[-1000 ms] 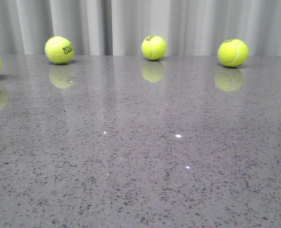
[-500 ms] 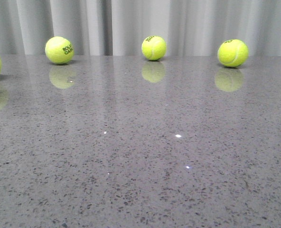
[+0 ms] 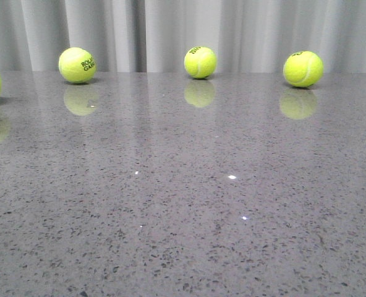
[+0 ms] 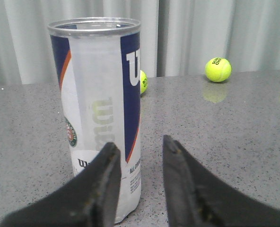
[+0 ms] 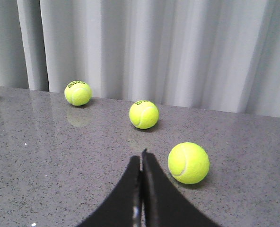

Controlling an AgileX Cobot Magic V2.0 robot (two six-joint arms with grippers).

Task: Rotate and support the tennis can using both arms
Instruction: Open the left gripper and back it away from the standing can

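- The tennis can (image 4: 100, 118) stands upright on the grey speckled table (image 4: 225, 142), its open silver rim on top; it shows only in the left wrist view.
- The left gripper (image 4: 139, 161) sits just in front of the can with its jaws a narrow gap apart and nothing between them; one finger (image 4: 100, 189) overlaps the can's lower edge, but I cannot tell whether it touches.
- A tennis ball (image 4: 143, 81) peeks out from behind the can, and another ball (image 4: 218, 69) lies farther off near the curtain (image 4: 201, 33).
- The right gripper (image 5: 141, 163) has its jaws pressed together, holding nothing.
- Four balls lie beyond it, the nearest ball (image 5: 188, 162) just beside the fingertips.
- The front view shows balls along the table's far edge, no can and no arms.
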